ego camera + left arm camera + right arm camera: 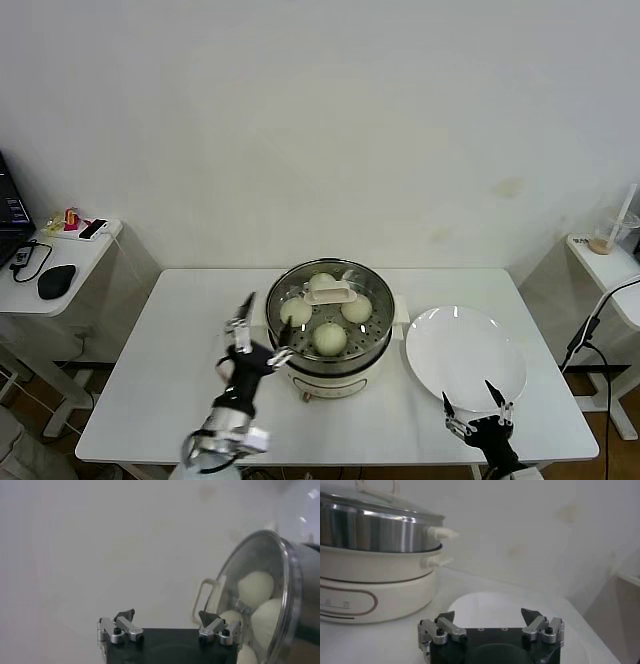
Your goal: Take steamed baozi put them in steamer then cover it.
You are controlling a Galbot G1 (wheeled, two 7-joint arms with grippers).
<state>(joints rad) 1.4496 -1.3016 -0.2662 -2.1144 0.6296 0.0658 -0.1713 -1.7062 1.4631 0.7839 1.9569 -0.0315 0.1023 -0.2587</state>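
Covered steamer (pixel 330 325) mid-table, both grippers open and empty.

From the head view, the cover (pixel 331 291) sits on the steamer with its cream handle up, and four steamed baozi (pixel 328 338) show through the glass. The left gripper (pixel 256 335) hovers just left of the pot, jaws spread and holding nothing. The right gripper (pixel 478 401) waits at the near right edge of the table (pixel 150 380), jaws apart, by the white plate (pixel 465 355). The left wrist view alone shows the buns pressed close under the glass rim, though the pot is cut off at the frame edge. The right wrist view alone shows the cream base and side handles; there the buns are hidden by the steel wall. A side desk (pixel 55 262) at far left carries a mouse (pixel 56 281) and small clutter that is hard to make out.
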